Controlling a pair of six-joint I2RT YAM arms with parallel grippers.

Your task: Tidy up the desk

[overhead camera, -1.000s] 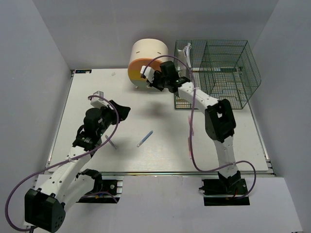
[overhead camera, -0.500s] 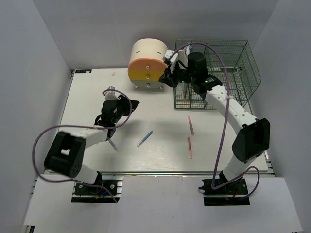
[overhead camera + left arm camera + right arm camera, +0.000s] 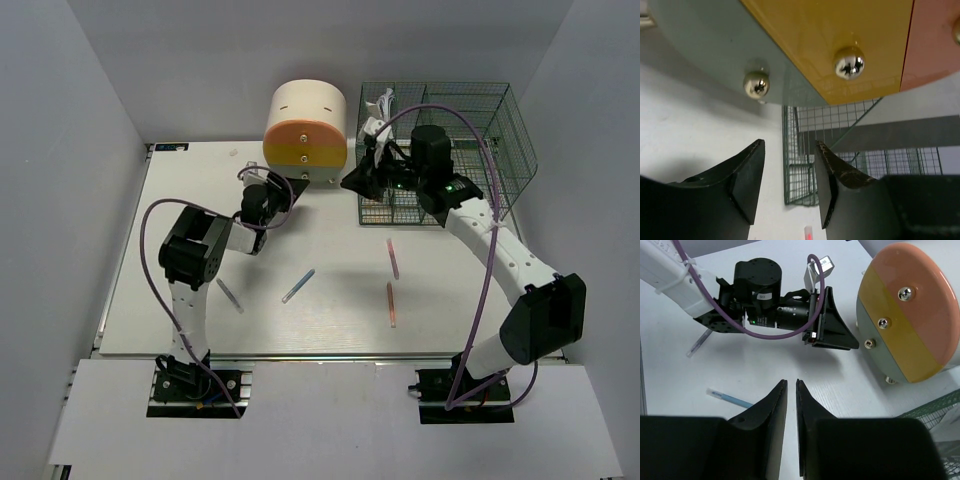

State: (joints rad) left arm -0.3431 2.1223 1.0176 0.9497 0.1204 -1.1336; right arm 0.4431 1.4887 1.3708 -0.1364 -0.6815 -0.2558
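Top external: white desk (image 3: pixel 330 320), long axis left to right.

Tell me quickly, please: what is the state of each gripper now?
Left gripper: open, holding nothing.
Right gripper: open only by a narrow gap, holding nothing.

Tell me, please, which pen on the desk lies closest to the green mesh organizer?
The pink pen just before the organizer; the orange pen, blue pen and clear pen lie farther.
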